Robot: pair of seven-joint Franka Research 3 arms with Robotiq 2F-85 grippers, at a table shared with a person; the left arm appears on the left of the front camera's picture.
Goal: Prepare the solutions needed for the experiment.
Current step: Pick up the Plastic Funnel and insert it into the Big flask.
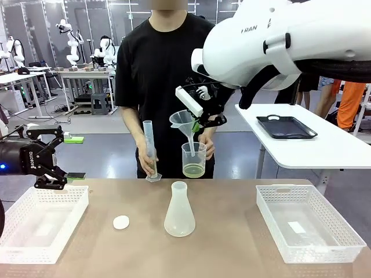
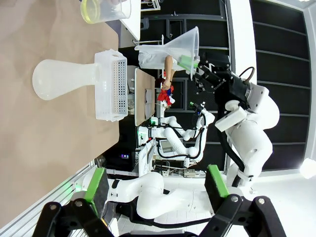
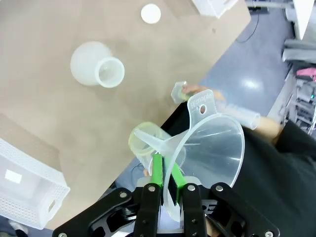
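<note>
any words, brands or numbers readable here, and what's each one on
"RAN": on the right arm, the word's start hidden
"ROBOTIQ": sideways on the left gripper
Raised marks on the funnel tab: too blurred to read
Scale on the measuring cylinder: too small to read

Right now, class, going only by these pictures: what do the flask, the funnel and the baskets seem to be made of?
The flask: probably plastic, milky and translucent, matt, with no glassy glints.
The funnel: clear, thin-walled plastic by its look, glossy, with a moulded hanging tab at the rim.
The baskets: white opaque plastic, with moulded perforated walls and a slight sheen.
</note>
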